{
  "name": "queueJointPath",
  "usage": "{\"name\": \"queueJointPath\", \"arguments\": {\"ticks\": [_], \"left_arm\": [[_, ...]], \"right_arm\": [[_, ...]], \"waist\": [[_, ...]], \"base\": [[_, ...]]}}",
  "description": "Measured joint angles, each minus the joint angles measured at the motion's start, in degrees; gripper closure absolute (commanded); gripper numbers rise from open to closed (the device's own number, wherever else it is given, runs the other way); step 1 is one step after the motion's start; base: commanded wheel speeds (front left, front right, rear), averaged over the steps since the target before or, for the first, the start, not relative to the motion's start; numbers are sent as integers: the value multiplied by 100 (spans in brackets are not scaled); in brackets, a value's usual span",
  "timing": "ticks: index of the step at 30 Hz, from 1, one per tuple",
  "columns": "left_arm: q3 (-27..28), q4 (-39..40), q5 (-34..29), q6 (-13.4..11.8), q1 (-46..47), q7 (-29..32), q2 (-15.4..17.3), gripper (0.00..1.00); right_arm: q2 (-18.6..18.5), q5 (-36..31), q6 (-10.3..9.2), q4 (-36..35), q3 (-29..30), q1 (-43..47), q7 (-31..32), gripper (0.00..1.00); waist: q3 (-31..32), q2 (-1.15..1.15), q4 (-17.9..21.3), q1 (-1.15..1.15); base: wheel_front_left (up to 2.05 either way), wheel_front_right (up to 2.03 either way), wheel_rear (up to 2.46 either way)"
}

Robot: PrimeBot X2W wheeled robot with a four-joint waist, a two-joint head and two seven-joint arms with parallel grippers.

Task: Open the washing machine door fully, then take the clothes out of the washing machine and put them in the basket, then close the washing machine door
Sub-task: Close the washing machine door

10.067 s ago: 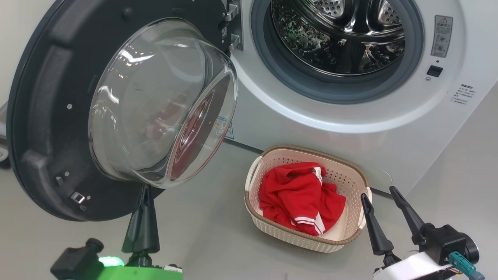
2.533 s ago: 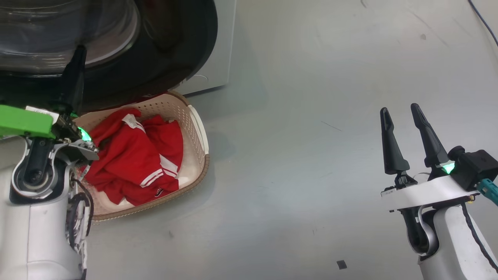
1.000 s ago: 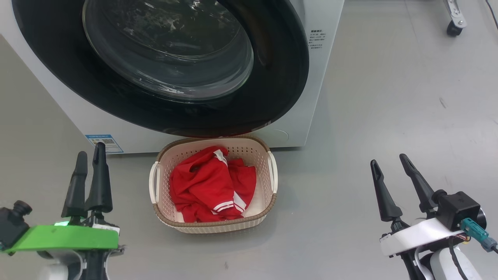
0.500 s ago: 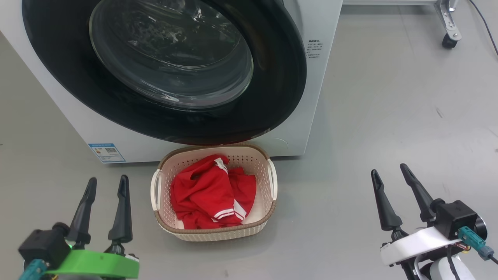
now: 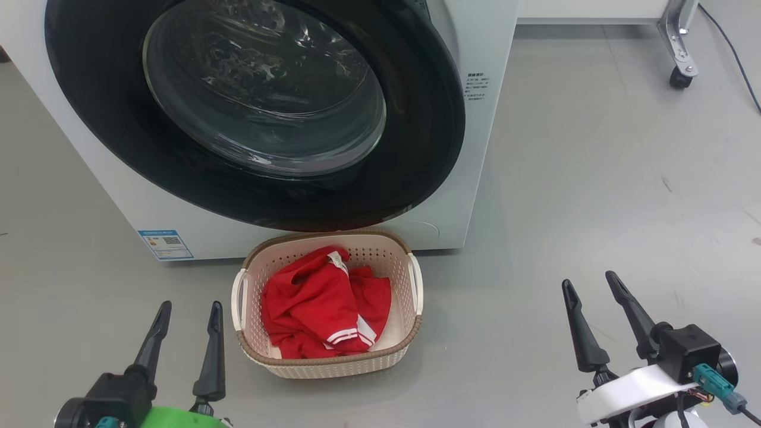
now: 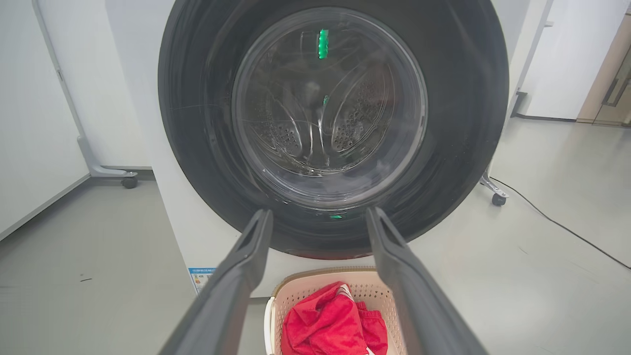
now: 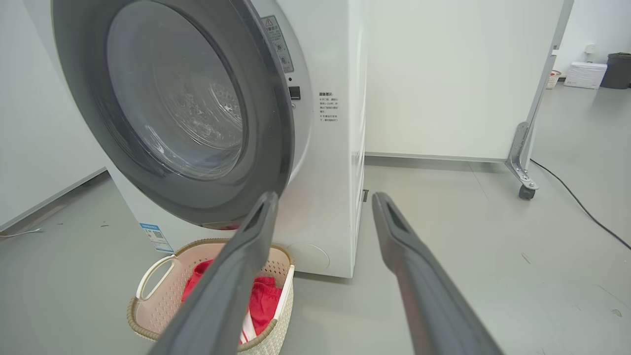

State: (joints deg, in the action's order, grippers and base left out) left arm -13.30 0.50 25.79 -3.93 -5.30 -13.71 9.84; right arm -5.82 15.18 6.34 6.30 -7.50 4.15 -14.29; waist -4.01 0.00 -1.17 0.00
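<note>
Washing machine: big white front-loading box, standing on the grey floor; the steel drum is seen through the glass, with nothing red noted in it.
Door: large round door with glossy black rim and bulging clear window. Ten seconds ago it was swung wide; it has now been brought round against the machine front. In the right wrist view the latch side seems slightly proud of the panel, so latching cannot be confirmed.
Basket: small cream perforated plastic basket with brown woven-look rim, set on the floor just below the door.
Clothes: bright red garments with white stripes, lying in the basket.
Left end effector: drawn back low beside the basket, fingers parted wider than ten seconds ago, nothing held.
Right end effector: fingers spread, nothing held, well apart from the basket.
Task reading: unloading is judged done; only a firm shut may remain.
Blue sticker: QR-type square noted, text too small.
Printed block: unreadable.
Warning label: triangle symbol, text unreadable.
Brand: none made out.
</note>
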Motion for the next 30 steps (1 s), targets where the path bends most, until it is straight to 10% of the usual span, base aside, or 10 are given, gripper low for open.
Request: {"name": "queueJointPath", "arguments": {"ticks": [24, 25, 26, 30], "left_arm": [[-124, -68, -423, -183, -102, -37, -242, 0], [-122, -69, -423, -185, -102, -47, -252, 0], [-122, -69, -423, -185, -102, -48, -264, 0], [-122, -69, -477, -186, -103, -48, -297, 0]], "right_arm": [[42, -30, -55, -4, 24, 113, 0, 0], [42, -30, -56, -5, 25, 114, 0, 84], [42, -30, -55, -5, 26, 114, 0, 100], [42, -30, -55, -3, 24, 117, 0, 100]], "waist": [[31, 0, -5, 0], [29, 0, -6, 0], [26, 0, -7, 0], [13, 0, -12, 0]], "base": [[0, 0, 0], [0, 0, 0], [0, 0, 0], [0, 0, 0]]}}
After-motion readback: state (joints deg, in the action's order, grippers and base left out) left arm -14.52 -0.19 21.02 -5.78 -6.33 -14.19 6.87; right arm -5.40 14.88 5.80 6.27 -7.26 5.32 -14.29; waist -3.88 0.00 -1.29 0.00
